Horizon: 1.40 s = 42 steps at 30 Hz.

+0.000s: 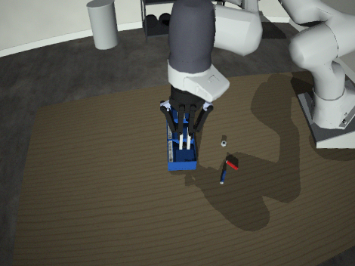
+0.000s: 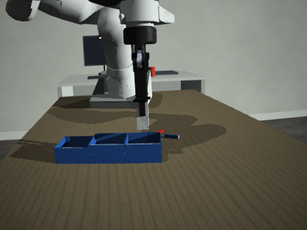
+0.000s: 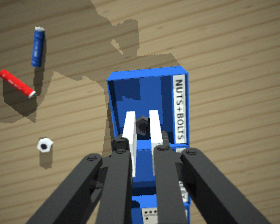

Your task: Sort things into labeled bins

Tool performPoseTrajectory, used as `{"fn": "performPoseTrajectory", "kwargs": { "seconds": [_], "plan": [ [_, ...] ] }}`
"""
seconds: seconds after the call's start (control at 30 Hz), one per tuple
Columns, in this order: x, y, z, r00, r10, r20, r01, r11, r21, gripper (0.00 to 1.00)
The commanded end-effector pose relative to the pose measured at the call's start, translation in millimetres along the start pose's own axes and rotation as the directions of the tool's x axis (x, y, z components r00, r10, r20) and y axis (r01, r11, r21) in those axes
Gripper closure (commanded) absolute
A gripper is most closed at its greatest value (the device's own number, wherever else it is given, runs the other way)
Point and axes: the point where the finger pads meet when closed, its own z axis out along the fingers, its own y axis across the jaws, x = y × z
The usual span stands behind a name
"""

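A row of three joined blue bins (image 1: pixel 182 165) (image 2: pixel 108 152) (image 3: pixel 117 100) stands on the wooden table. Its end bin bears the label NUTS+BOLTS (image 3: pixel 179 107). My gripper (image 1: pixel 185 144) (image 2: pixel 142 125) (image 3: pixel 143 123) hangs upright just above this end bin and is shut on a small dark nut (image 3: pixel 142 124). A white nut (image 1: pixel 223 143) (image 3: pixel 44 145), a red marker (image 1: pixel 232 165) (image 2: pixel 160 131) (image 3: pixel 16 83) and a blue cylinder (image 1: pixel 223 176) (image 2: pixel 171 136) (image 3: pixel 38 46) lie on the table beside that end of the bins. A white die (image 3: pixel 148 214) shows in a bin under my fingers.
The robot's base (image 1: pixel 332 125) stands at the table's right edge. A grey cylinder (image 1: pixel 102 23) and a dark shelf (image 1: pixel 158 4) stand on the floor beyond the table. A desk (image 2: pixel 176 77) stands behind the table.
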Motion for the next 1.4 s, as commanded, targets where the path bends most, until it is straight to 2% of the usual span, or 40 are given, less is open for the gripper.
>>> {"fn": "performPoseTrajectory", "kwargs": {
  "seconds": [0.0, 0.23, 1.13, 1.37],
  "plan": [
    [-0.6, -0.2, 0.7, 1.0, -0.027, 0.003, 0.027, 1.0, 0.004, 0.93],
    [-0.2, -0.3, 0.7, 1.0, -0.027, 0.003, 0.027, 1.0, 0.004, 0.93],
    [-0.3, -0.5, 50.7, 1.0, -0.027, 0.003, 0.027, 1.0, 0.004, 0.93],
    [1.4, 1.3, 52.1, 1.0, -0.027, 0.003, 0.027, 1.0, 0.004, 0.93]
  ]
}}
